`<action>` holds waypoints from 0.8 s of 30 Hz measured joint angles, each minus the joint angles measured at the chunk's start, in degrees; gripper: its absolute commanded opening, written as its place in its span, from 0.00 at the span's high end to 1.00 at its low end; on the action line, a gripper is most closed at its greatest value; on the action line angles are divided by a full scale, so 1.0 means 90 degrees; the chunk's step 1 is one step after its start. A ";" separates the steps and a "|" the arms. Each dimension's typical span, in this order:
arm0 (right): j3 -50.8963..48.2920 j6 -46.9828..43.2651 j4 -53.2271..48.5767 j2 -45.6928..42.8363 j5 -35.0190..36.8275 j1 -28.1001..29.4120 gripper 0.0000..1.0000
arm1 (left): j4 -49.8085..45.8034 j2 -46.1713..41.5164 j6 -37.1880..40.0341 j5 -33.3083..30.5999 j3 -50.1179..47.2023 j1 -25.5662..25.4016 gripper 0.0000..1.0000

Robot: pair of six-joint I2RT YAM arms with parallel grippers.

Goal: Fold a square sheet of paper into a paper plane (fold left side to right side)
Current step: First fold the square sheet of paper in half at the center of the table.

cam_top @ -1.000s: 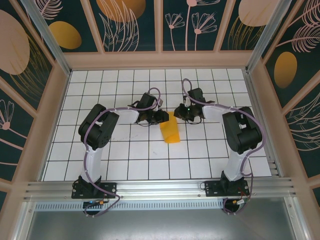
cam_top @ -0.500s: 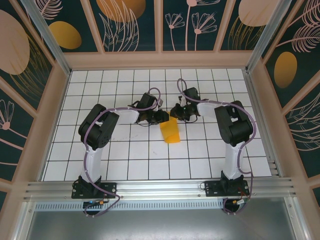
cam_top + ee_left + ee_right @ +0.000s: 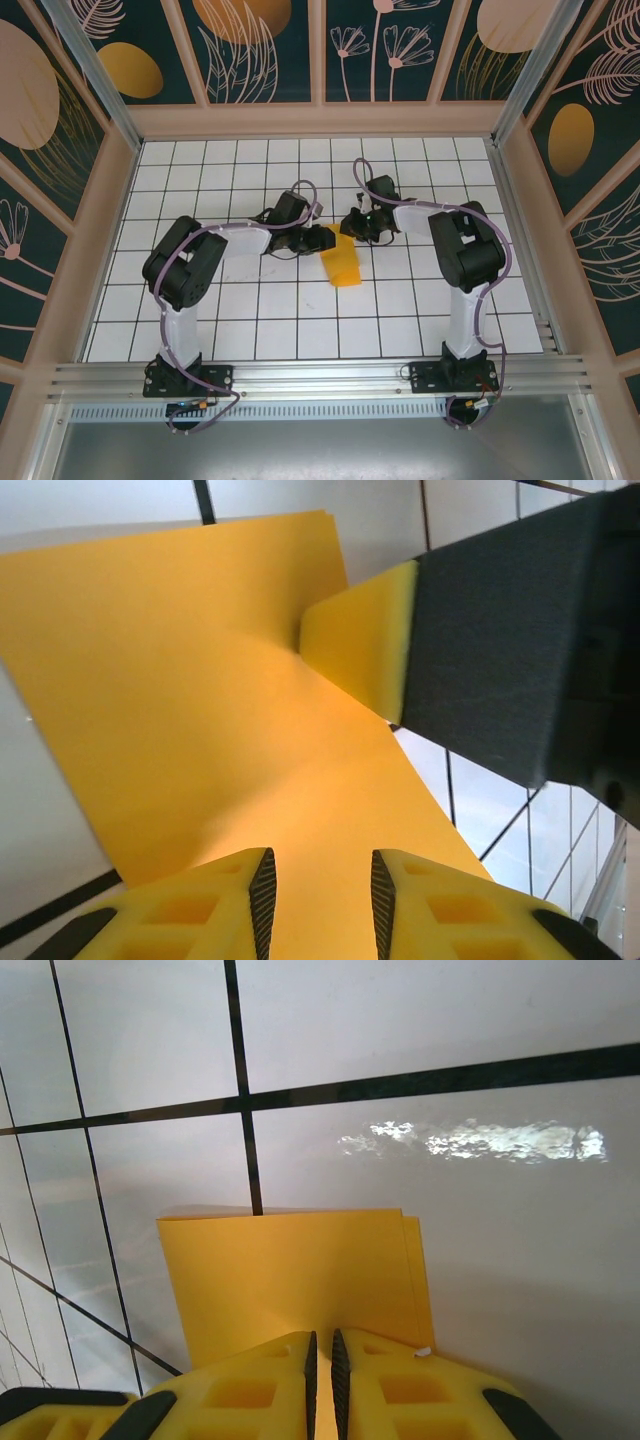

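Your folded sheet of paper (image 3: 343,266) lies near the middle of the tabletop (image 3: 250,310). Its free edges face bare tiles at 3, 6 and 9 o'clock, and the wooden rim (image 3: 320,122) is well off at 12. Your right fingers (image 3: 262,1388) are pinched onto its 12 o'clock edge with only a slit between them, while your left fingers (image 3: 232,900) stand narrowly apart at its 10 o'clock corner, paper showing in the gap. From above, both wrists hide that far edge, and whether the left fingers actually touch the paper is hard to tell.
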 measured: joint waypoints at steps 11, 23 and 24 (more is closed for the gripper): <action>0.0000 0.0002 -0.0002 0.0000 0.0046 0.0024 0.82 | 0.0209 0.0034 0.0000 0.0117 -0.0022 -0.0041 0.67; 0.0000 0.0007 -0.0007 0.0000 0.0087 0.0036 0.83 | 0.0187 0.0192 0.0117 0.0112 -0.0039 -0.0194 0.67; 0.0000 0.0007 -0.0007 0.0000 0.0097 0.0041 0.83 | 0.0168 0.0192 0.0153 0.0112 -0.0041 -0.0211 0.67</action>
